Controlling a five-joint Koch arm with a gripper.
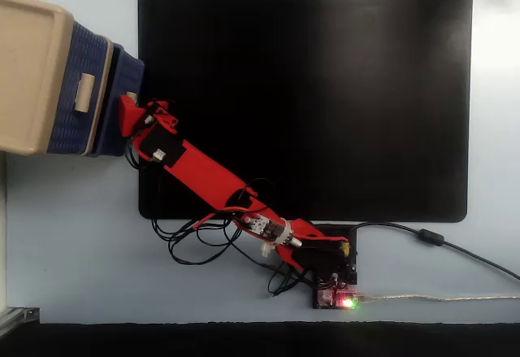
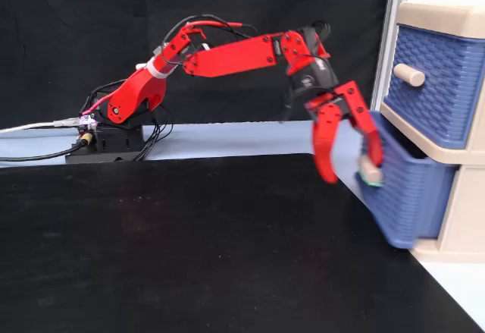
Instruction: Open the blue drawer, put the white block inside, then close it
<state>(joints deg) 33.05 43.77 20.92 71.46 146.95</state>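
The blue drawer (image 2: 413, 196) is the lower one in the beige cabinet (image 2: 466, 223) and sticks out only a little, blurred in this view. From above, just a narrow navy strip of the blue drawer (image 1: 123, 68) shows. My red gripper (image 2: 352, 168) stands open at the drawer's front, one finger against it at the small beige handle (image 2: 370, 171), the other well out in front. In the top-down fixed view the gripper (image 1: 127, 125) sits against the drawer front. The white block is hidden.
The upper navy drawer (image 2: 436, 83) is shut, with its handle (image 1: 84, 93) showing. A black mat (image 1: 325, 97) covers the table in front of the cabinet. The arm's base, board and cables (image 1: 325, 280) sit at the mat's near edge; a grey cable (image 1: 431, 237) runs right.
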